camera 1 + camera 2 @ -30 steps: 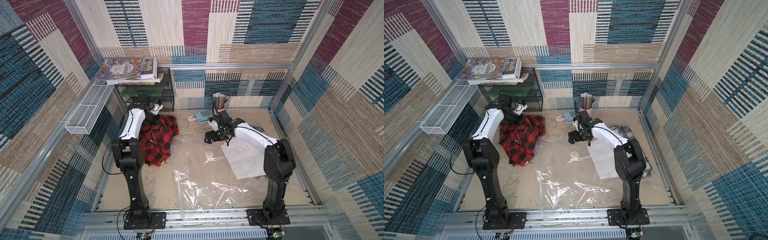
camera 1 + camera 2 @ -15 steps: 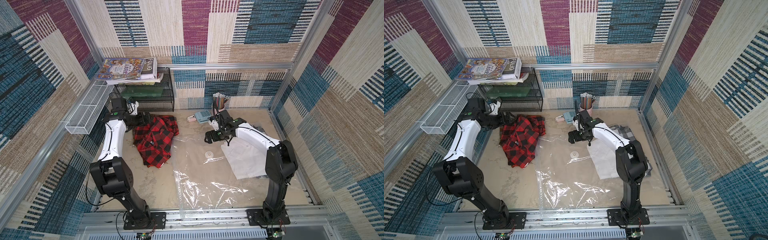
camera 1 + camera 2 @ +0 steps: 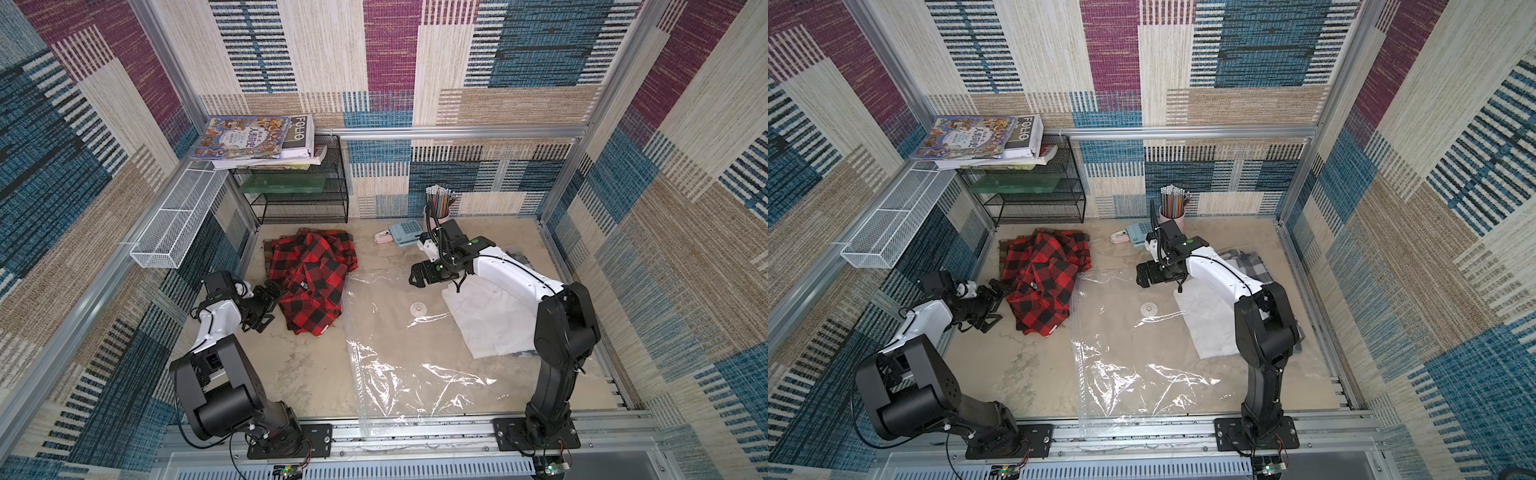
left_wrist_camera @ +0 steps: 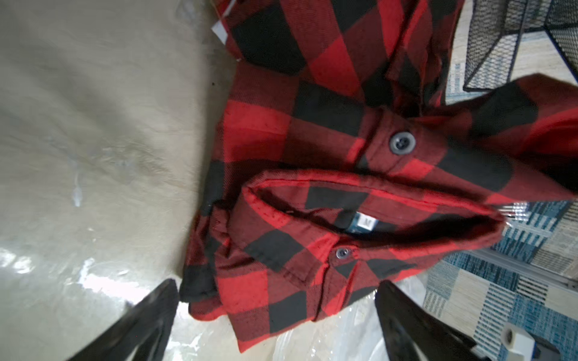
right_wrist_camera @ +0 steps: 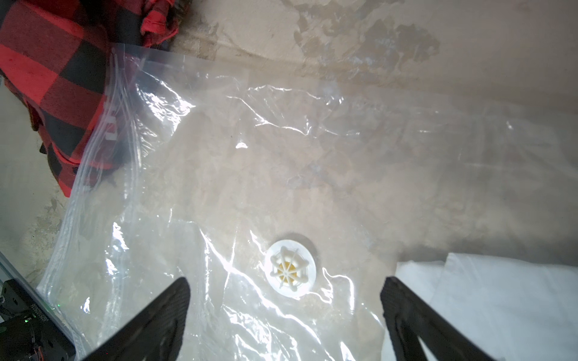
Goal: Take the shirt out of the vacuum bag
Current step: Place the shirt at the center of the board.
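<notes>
My left pincer (image 3: pixel 272 305) wide, empty; plaid shirt (image 3: pixel 311 274) just at its 3 o'clock. My right pincer (image 3: pixel 417 277) wide above vacuum bag (image 3: pixel 395 353).

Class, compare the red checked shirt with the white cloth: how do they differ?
The red checked shirt is patterned and crumpled; the white cloth is plain and folded flat. The shirt lies near the left hand, the cloth beneath the right arm. Both border the vacuum bag.
</notes>
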Action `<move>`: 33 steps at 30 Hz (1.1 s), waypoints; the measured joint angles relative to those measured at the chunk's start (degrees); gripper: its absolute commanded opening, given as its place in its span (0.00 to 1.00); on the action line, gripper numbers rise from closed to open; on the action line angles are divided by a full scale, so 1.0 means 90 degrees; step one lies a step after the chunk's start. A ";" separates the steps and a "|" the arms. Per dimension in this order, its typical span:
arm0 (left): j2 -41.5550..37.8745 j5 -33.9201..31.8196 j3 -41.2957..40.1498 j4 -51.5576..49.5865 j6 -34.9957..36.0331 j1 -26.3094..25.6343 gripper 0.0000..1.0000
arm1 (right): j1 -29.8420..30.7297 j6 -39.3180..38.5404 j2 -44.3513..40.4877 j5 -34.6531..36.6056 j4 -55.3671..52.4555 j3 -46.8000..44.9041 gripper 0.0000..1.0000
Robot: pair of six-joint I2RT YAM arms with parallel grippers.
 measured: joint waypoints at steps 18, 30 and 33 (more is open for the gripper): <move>0.1666 -0.0063 0.0702 0.0976 0.0891 -0.0240 0.98 | 0.0075 0.0053 0.0073 -0.0032 0.0182 0.0034 0.97; 0.2348 0.0136 0.0782 0.1685 0.1324 -0.0753 0.61 | 0.0131 0.0119 0.0119 -0.0022 0.0177 0.0136 0.97; 0.2438 0.0119 0.0828 0.1571 0.1362 -0.0809 0.33 | 0.0138 0.0143 0.0121 -0.0019 0.0180 0.0136 0.97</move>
